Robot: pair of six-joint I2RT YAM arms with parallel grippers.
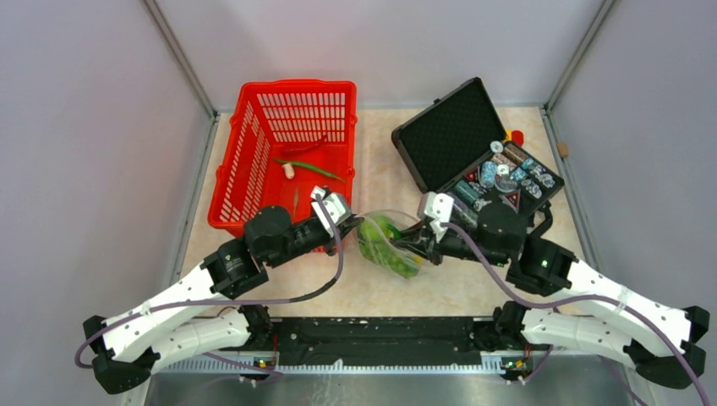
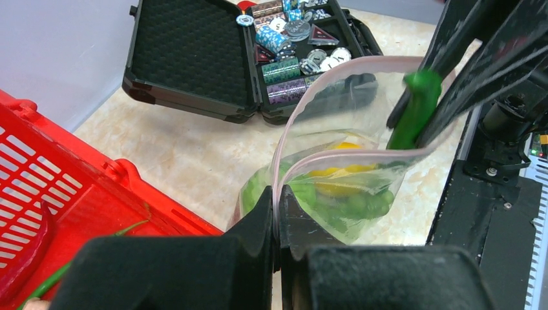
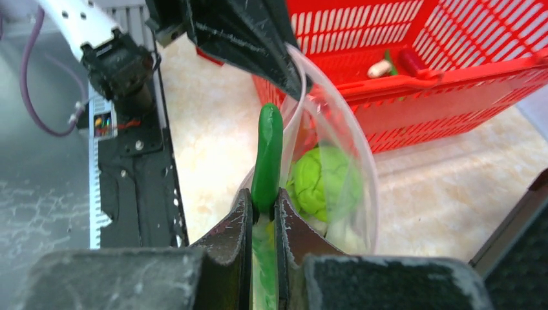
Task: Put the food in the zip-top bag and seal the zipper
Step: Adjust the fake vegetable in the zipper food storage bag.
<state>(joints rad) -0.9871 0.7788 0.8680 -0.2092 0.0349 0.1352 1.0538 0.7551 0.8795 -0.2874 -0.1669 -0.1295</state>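
**Green piece at the bag's mouth, seal yet to come**

The zip-top bag (image 2: 336,194) sits mid-counter, nearer the near edge, between the red basket (image 1: 254,144) toward the far-left corner and the open black case (image 1: 448,131) toward the far-right. The left pincer (image 2: 276,206) is clenched on the bag's rim, pinching the pink zipper (image 2: 362,152) and holding the mouth up in a wide loop. The right pincer (image 3: 263,206) is clenched on a long green food piece (image 3: 267,148), whose free end sits at the open mouth. Whether the tip has passed the rim cannot be told.

A yellow lemon (image 2: 336,184) and a round green food (image 3: 326,181) lie inside the bag. A long green vegetable (image 1: 309,167) and a small white bit (image 1: 289,171) lie in the basket.

The step in hand looks like loading, not sealing. The next move likely calls for pushing the green piece deeper, clear of the zipper, before letting go, while the left side keeps the mouth from folding shut. The floppy film may snag the tip. Sealing seems some way off, given what sits in the basket on the counter (image 1: 457,292).
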